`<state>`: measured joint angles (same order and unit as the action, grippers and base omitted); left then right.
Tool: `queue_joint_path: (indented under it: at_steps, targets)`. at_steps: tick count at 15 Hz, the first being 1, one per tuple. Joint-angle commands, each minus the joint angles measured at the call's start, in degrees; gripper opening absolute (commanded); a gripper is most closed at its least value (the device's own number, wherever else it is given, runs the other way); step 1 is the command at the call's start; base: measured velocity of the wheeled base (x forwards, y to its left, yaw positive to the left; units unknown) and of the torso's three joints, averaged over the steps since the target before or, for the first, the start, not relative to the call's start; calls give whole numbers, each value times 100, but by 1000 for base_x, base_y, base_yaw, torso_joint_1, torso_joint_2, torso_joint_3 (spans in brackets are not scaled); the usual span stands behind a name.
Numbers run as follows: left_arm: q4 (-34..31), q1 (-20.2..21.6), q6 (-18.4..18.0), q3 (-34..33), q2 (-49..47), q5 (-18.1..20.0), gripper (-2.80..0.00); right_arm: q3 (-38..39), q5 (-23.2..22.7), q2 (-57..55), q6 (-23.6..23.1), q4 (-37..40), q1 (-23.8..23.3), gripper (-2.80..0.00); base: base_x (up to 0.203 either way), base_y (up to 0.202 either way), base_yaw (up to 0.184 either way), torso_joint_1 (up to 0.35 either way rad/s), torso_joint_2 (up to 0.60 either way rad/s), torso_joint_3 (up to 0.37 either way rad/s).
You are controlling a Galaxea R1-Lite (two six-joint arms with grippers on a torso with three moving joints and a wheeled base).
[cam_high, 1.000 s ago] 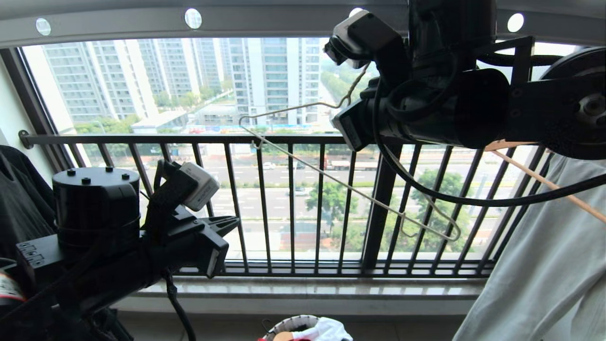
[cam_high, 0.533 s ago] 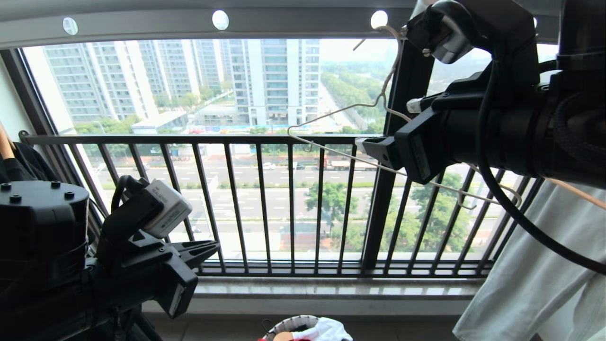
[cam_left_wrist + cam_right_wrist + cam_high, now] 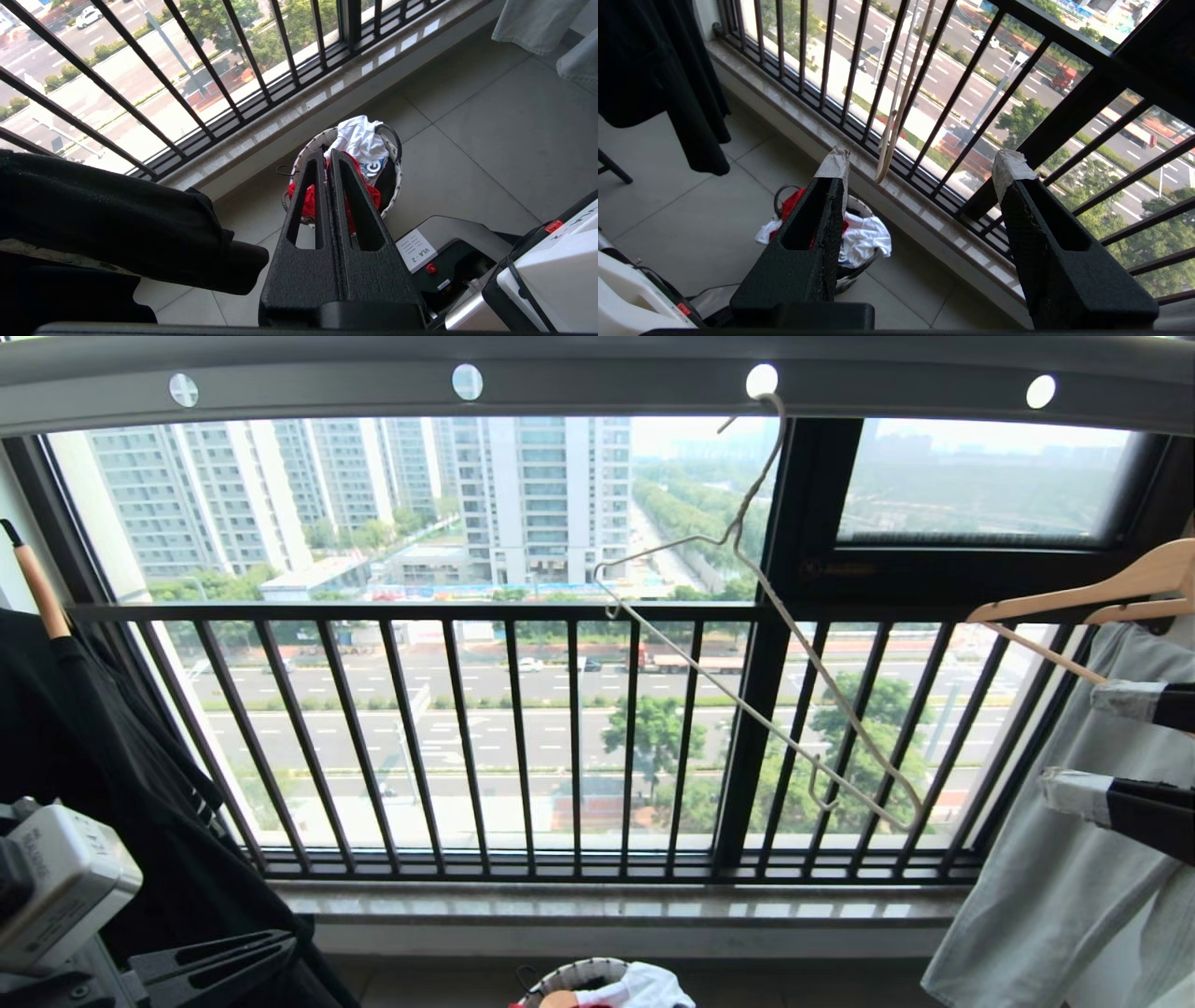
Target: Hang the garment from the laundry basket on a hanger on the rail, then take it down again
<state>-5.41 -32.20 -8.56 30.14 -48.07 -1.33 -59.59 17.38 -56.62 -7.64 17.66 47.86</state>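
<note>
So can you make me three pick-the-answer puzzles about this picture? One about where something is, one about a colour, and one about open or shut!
1. Where does the wire hanger hang?
A. on the rail
B. on the window railing
C. in the basket

2. What colour is the shirt under the white cloth in the basket?
A. blue
B. red
C. yellow

3. How are the right gripper's fingers?
A. shut on the hanger
B. shut on nothing
C. open

Answers:
1. A, its hook sits in one of the rail's round holes.
2. B, the shirt shows red beside the white cloth.
3. C, the fingers stand apart with nothing between them.
</note>
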Motion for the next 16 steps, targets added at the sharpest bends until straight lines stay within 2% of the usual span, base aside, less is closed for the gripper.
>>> queue_joint_path:
  at_steps: [1, 3, 5, 6, 7, 9, 10, 13, 16]
  targets:
    - [-262, 288, 13, -153, 1161, -23, -280, 390, 4, 698, -11, 5, -484, -280, 0, 0, 0, 0, 0, 0]
    - [-351, 1009, 59, -274, 1735, -43, -280, 574, 4, 910, -16, -11, -1119, -280, 0, 0, 0, 0, 0, 0]
    - [-378, 1909, 162, -321, 2010, -87, -280, 795, -2, 1249, -6, -16, -1967, -280, 0, 0, 0, 0, 0, 0]
    - [-371, 2295, 193, -332, 2126, -345, -280, 996, -4, 1551, -11, -22, -2367, -280, 0, 0, 0, 0, 0, 0]
    - [-354, 2464, 204, -333, 2331, -710, -280, 1173, -3, 1853, -18, -26, -2683, -280, 0, 0, 0, 0, 0, 0]
    - [-343, 2580, 247, -359, 2671, -957, -280, 1421, 7, 2488, 74, -7, -3222, -280, 0, 0, 0, 0, 0, 0]
    - [-350, 2768, 269, -437, 2836, -1094, -280, 1564, 11, 2775, 132, 5, -3439, -280, 0, 0, 0, 0, 0, 0]
    - [-348, 3004, 311, -962, 3498, -1642, -280, 2164, 18, 3727, 185, 39, -4093, -280, 0, 0, 0, 0, 0, 0]
    - [-321, 3123, 278, -1549, 4059, -1655, -280, 2951, -8, 4350, 181, 21, -4644, -280, 0, 0, 0, 0, 0, 0]
